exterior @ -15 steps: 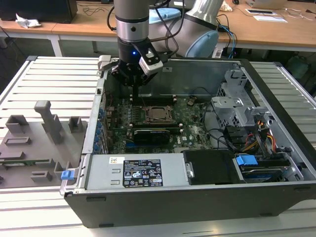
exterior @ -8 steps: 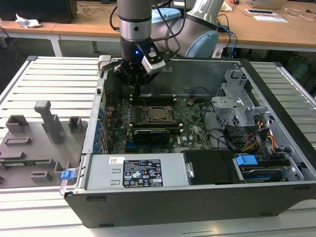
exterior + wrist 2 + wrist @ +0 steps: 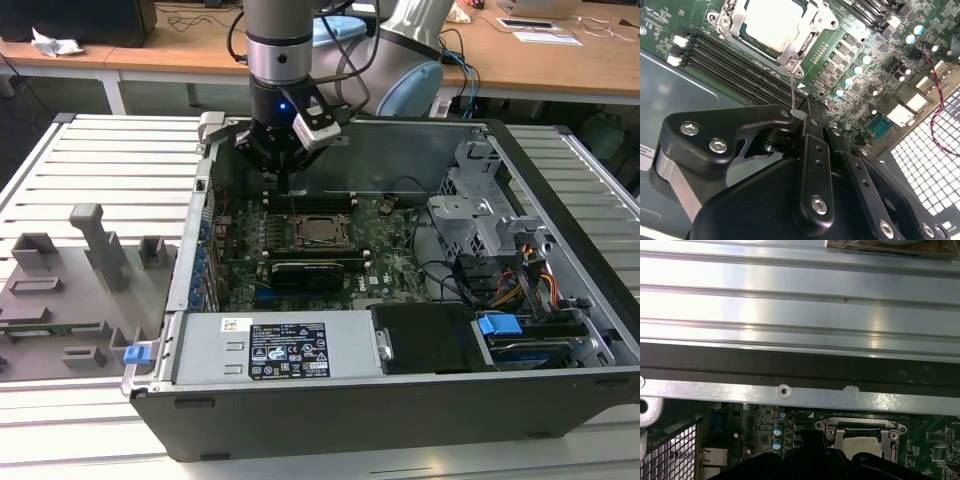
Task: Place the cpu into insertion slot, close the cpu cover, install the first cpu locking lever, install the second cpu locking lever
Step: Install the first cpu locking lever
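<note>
One arm, one gripper (image 3: 285, 185), working over an open case (image 3: 400, 405) on the slatted counter (image 3: 110, 150). In the exterior view the gripper hung inside the case, low over the motherboard (image 3: 385, 255) and just beyond the slot (image 3: 860, 430). Cpu (image 3: 320, 231) lay flat in the slot, pale top up. Cover (image 3: 802, 46) was down around it, its window framing the chip. In the second wrist view a thin wire lever (image 3: 791, 87) ran from the socket corner, beside the memory slots (image 3: 735, 62), up to the gripper tips. Jaws were narrow, drawn together on nothing at the lever's free end, and a small silvery bit showed at their tips. Lever was not yet latched. Black card (image 3: 310, 270) sat on the board just on the near side of the slot in the exterior view. Grey fixture tray (image 3: 70, 280) lay on the counter at the exterior view's left, apart from the case.
</note>
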`<action>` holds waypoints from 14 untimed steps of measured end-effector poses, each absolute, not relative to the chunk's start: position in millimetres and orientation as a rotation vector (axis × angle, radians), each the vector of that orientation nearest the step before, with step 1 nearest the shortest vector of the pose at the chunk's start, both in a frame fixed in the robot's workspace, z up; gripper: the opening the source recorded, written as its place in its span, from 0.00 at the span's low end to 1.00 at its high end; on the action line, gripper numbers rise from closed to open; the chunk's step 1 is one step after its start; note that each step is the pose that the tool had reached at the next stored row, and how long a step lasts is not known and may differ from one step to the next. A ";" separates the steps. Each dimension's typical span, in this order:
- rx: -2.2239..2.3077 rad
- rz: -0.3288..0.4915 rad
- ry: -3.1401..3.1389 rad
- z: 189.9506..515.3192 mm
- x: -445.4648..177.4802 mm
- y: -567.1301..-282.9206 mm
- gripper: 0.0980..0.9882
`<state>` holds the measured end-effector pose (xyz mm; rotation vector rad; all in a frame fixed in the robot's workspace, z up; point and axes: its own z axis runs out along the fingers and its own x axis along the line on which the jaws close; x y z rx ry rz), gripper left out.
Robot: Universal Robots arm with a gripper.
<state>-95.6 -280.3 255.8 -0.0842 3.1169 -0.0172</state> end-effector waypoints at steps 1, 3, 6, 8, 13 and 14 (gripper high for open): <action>-0.084 -0.017 3.117 255.8 -95.4 -280.3 0.01; -0.084 -0.017 3.117 255.8 -94.9 -280.3 0.01; -0.084 -0.017 3.117 255.8 -94.3 -280.3 0.01; -0.084 -0.017 3.117 255.8 -93.5 -280.3 0.01; -0.084 -0.017 3.117 255.7 -92.0 -280.2 0.01; -0.084 -0.017 3.117 255.7 -91.7 -280.2 0.01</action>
